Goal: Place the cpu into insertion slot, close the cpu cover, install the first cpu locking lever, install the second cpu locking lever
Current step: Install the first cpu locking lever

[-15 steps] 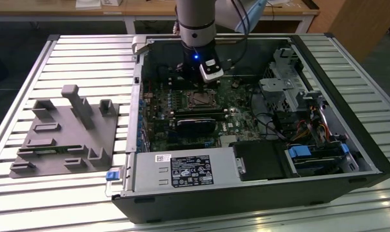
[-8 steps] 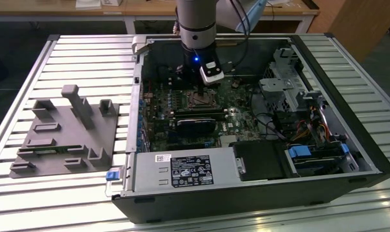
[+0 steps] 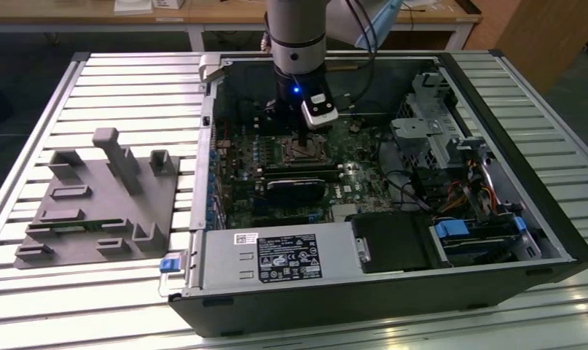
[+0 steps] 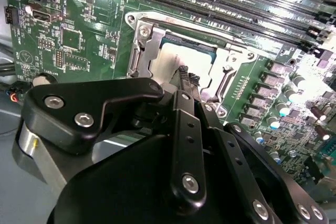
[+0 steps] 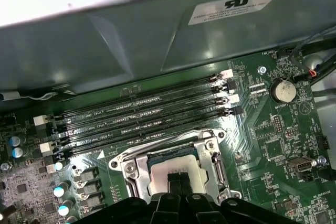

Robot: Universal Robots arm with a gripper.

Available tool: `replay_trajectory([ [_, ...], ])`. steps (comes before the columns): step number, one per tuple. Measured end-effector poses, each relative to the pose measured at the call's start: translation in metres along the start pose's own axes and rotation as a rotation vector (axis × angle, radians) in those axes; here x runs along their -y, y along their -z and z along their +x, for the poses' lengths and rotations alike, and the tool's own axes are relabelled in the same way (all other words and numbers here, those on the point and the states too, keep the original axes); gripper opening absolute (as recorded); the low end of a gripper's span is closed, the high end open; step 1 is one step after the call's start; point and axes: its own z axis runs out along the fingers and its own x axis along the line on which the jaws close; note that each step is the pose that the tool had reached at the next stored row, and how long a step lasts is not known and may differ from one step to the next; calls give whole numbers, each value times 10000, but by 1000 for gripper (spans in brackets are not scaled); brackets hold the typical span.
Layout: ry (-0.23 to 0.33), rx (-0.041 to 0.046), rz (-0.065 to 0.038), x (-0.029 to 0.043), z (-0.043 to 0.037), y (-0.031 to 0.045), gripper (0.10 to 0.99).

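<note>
- Gripper [image 4: 187, 75]: I see its black fingertips [image 5: 177, 181] drawn together, pressing down on the middle of the cpu; nothing is held between them.
- Cpu [image 4: 170, 60]: pale metal top, seated flat in the insertion slot, directly beneath the fingertips and touching them.
- Cpu cover [image 5: 137, 167]: silvery frame lying down flat over the slot, ringing the cpu's edges; the fingertips reach through its cut-out middle.
- Insertion slot [image 3: 301, 149]: in the exterior view I find it on the motherboard under the arm's wrist, inside the open computer case.
- Memory slots [image 5: 142, 120]: long black rows just beside the insertion slot, on the side away from the gripper body.
- Coin battery [image 5: 283, 91]: on the board, well apart from the insertion slot.
- Grey fixture [image 3: 99, 208]: on the slatted table [image 3: 128, 80], outside the case, well apart from the insertion slot.
</note>
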Motion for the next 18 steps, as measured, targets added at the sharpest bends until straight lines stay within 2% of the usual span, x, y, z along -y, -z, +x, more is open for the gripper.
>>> replay_trajectory([
  [3,55,-3,43,-1,-2,0,106],
  [7,184,-25,153,-2,-9,-1,106],
  [13,206,-31,162,-3,-11,4,106],
  [16,206,-28,158,-5,-15,41,106],
  [18,206,-29,160,-8,-22,108,106],
])
